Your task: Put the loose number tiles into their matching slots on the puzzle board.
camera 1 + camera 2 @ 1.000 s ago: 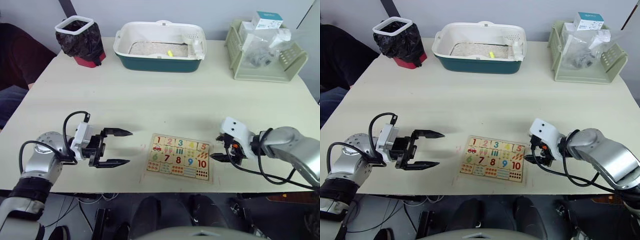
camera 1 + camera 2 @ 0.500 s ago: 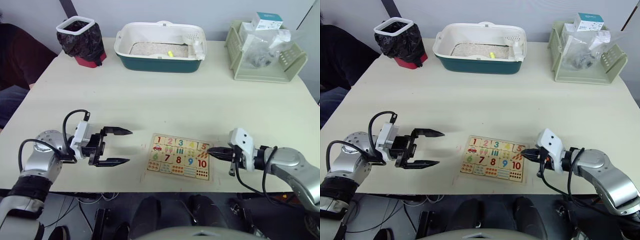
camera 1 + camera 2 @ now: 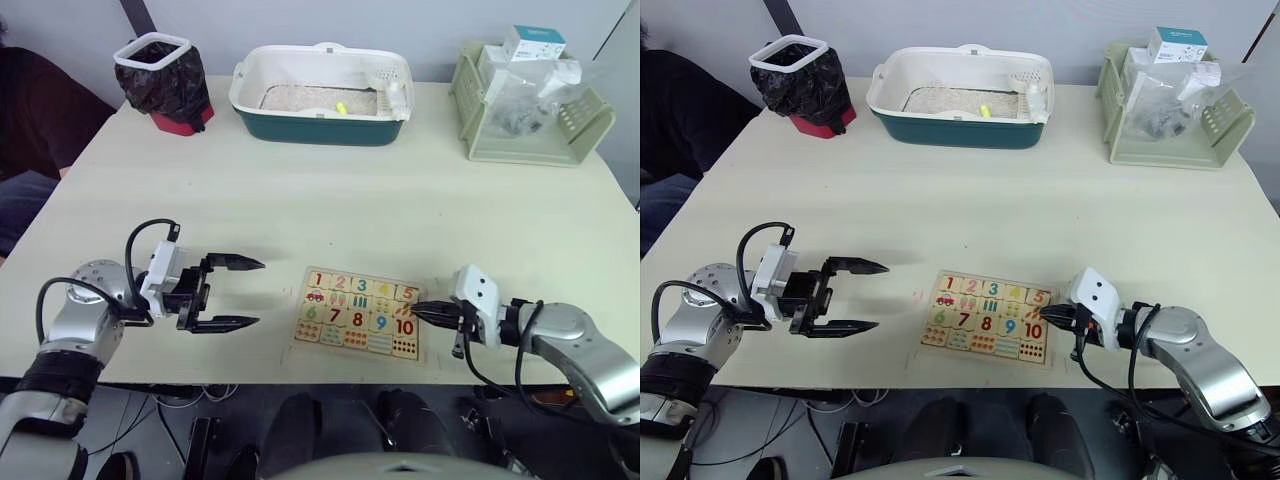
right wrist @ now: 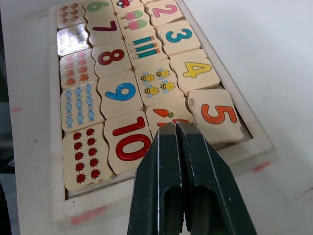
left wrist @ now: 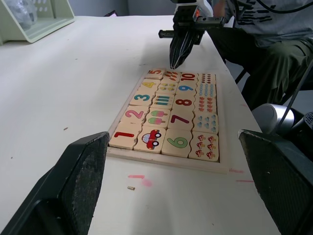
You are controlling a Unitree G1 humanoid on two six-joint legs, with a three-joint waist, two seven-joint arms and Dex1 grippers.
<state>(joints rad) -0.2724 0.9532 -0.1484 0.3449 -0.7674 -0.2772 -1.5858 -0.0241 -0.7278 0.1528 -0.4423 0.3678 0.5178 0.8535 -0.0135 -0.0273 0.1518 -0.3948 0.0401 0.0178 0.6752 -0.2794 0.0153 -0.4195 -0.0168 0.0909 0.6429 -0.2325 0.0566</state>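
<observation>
Puzzle board (image 3: 360, 314): lies flat at the near edge of the desk (image 3: 330, 200), between the two arms; every slot in its top row holds a tile, 1 to 5.

Tile 5 (image 4: 218, 116): sits at the 3 o'clock end of the top row, slightly skewed, its corner riding over the neighbouring carrot picture rather than lying flush.

Right pincer (image 3: 428, 312): clenched with nothing between its fingers, tips together, just over the board's 3 o'clock edge, at the carrot tile between the 5 and the 10.

What changed: a second ago this pincer sat further out at 3 o'clock, pointing down; half a second ago it had turned level and reached the board's edge beside the 5; now it is a little lower along that edge.

Meaning for the task: placing looks done, and this is likely a nudge to seat the 5; a light push toward 9 o'clock should drop it flat.

Left pincer (image 3: 238, 293): released, fingers spread wide, hovering at 9 o'clock of the board and well apart from it, unchanged over the second.

Risk: a hard shove could slide the whole board.
</observation>
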